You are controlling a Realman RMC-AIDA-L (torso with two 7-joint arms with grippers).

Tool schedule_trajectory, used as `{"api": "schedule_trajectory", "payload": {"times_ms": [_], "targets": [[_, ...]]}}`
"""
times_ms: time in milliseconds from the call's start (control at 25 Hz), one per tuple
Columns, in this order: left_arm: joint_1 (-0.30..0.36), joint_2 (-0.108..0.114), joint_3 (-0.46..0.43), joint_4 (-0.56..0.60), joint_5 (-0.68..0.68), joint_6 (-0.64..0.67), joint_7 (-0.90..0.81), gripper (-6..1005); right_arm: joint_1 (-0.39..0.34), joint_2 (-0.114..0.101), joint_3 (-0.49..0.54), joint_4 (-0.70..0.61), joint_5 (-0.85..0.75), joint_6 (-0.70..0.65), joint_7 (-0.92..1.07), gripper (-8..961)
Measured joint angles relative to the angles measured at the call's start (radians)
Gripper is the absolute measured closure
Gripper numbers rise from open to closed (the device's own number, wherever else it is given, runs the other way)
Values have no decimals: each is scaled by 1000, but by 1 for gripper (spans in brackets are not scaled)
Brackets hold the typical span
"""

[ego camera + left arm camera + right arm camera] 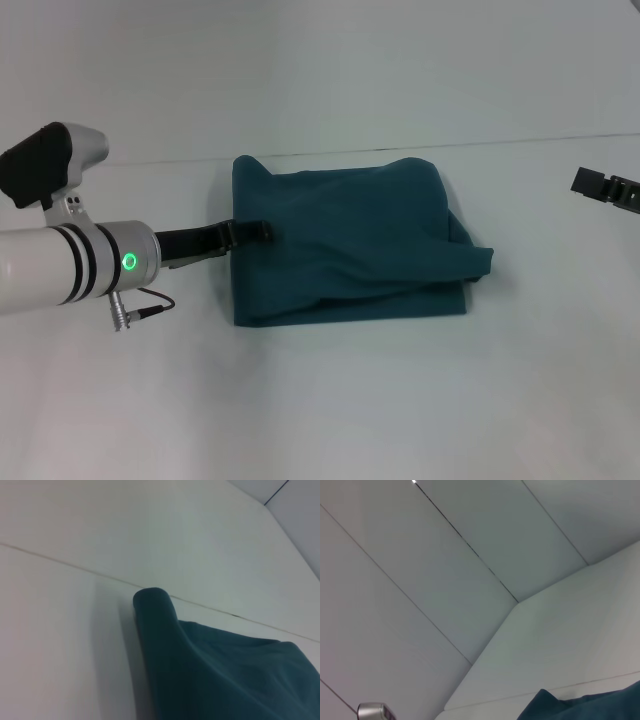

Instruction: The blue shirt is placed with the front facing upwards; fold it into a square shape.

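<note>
The blue shirt (350, 250) lies on the white table (330, 400) as a rough square, plain teal side up; no lettering shows. Its right side is bunched, with a flap sticking out past the right edge. My left gripper (255, 232) reaches in from the left and its tip rests at the middle of the shirt's left edge. The left wrist view shows the shirt's far left corner (155, 605) standing up in a rounded fold. My right gripper (605, 188) is parked at the far right, well away from the shirt. The shirt's edge shows in the right wrist view (590, 707).
The white tabletop runs all round the shirt. A seam (150, 162) runs across the surface just behind the shirt. My left arm's white forearm (60, 265) and its cable (145, 305) hang over the table's left side.
</note>
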Motion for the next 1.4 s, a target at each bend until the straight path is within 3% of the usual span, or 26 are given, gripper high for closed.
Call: {"api": "schedule_trajectory", "payload": {"times_ms": [240,480,880,1120,1400], "targets": [[-3,-2,3,-12,0,1,-2,234,1,1,0,13,-3,0,0,149],[-51,0,0,-90,0,-10,6,266,7,1,0,23,-4,0,-7,150],[-72,3,7,-89,0,14,7,319,12,1,-1,30,1,-1,-9,151],[-73,3,8,-90,0,16,8,520,22,1,0,30,2,-1,-9,149],[-70,2,6,-77,-5,35,8,679,25,1,0,30,2,-3,-5,149]]}}
